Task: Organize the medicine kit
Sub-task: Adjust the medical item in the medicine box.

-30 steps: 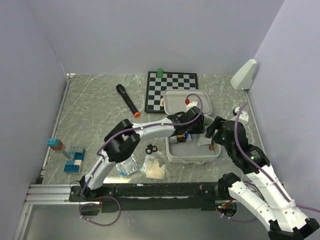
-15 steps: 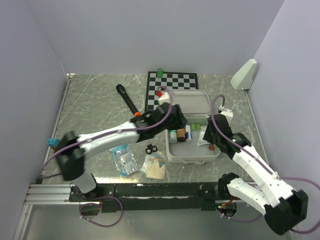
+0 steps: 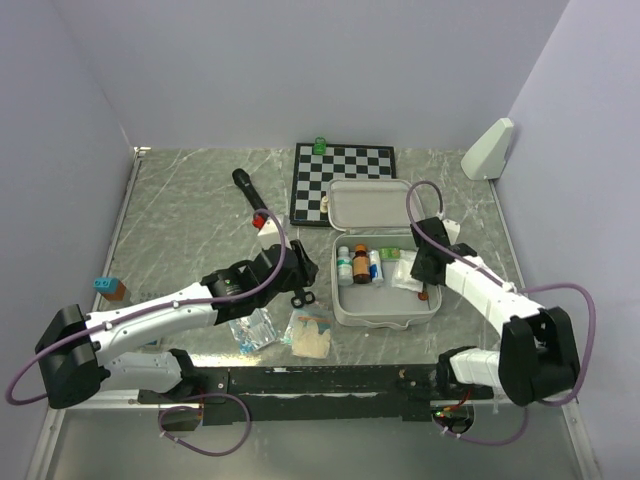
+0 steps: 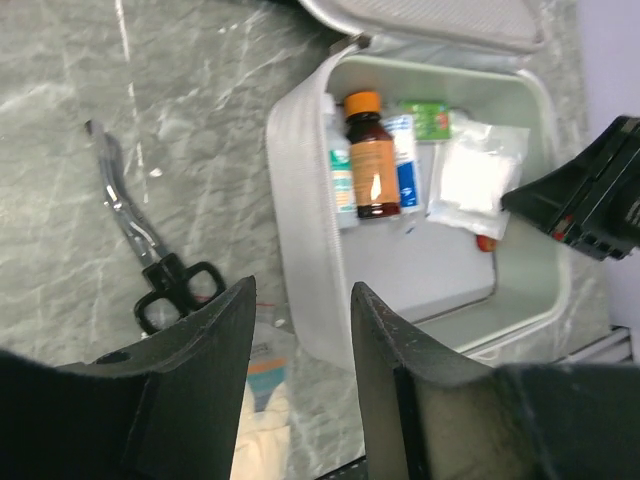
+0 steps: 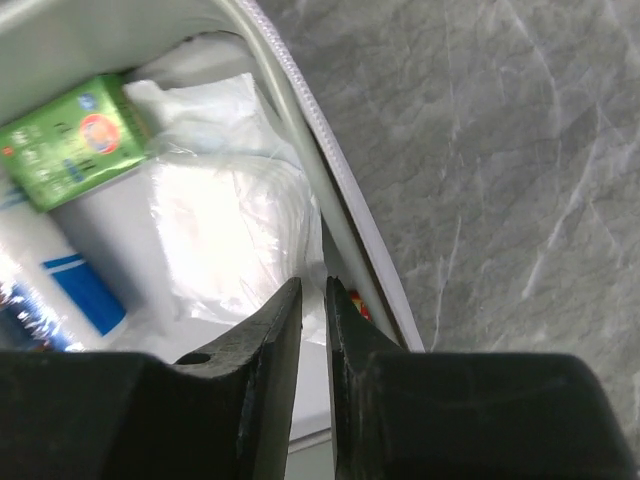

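Left gripper (image 4: 302,300): open, empty, 9 o'clock of medicine kit (image 3: 386,318). Right gripper (image 5: 313,285): jaws nearly together at clear pouch (image 5: 235,230); grip indeterminate.

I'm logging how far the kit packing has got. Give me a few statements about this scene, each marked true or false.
1. The medicine kit lies open. True.
2. The scissors lie inside the kit. False: they lie on the table, left of the kit.
3. A brown bottle with an orange cap lies in the kit. True.
4. The left gripper holds the scissors. False: its jaws stand open and empty.
5. The right gripper is at the kit's right wall. True.
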{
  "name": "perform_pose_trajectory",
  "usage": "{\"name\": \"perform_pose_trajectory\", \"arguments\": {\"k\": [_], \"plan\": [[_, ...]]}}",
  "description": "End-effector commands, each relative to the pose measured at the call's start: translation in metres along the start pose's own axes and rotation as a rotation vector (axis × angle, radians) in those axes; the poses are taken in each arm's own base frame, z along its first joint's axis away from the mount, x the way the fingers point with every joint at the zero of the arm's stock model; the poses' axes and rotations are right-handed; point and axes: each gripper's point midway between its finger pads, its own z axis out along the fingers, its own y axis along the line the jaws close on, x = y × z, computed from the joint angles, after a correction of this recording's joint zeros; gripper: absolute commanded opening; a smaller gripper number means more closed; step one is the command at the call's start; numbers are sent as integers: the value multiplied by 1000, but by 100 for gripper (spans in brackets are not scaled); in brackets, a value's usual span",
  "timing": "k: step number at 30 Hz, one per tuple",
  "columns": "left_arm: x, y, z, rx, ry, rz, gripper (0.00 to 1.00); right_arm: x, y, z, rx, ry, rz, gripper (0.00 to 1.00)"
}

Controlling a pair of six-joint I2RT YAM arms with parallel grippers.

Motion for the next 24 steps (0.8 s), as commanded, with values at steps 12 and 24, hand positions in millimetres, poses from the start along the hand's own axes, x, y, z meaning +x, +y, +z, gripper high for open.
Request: {"name": "perform_pose_trajectory", "arguments": {"k": [12, 24], "plan": [[-1, 3, 1, 3, -7, 8, 47, -40, 11, 9, 42, -47, -4, 45], [7, 3, 3, 10, 17, 3, 46, -22, 55, -34, -162, -96, -119, 47]]}}
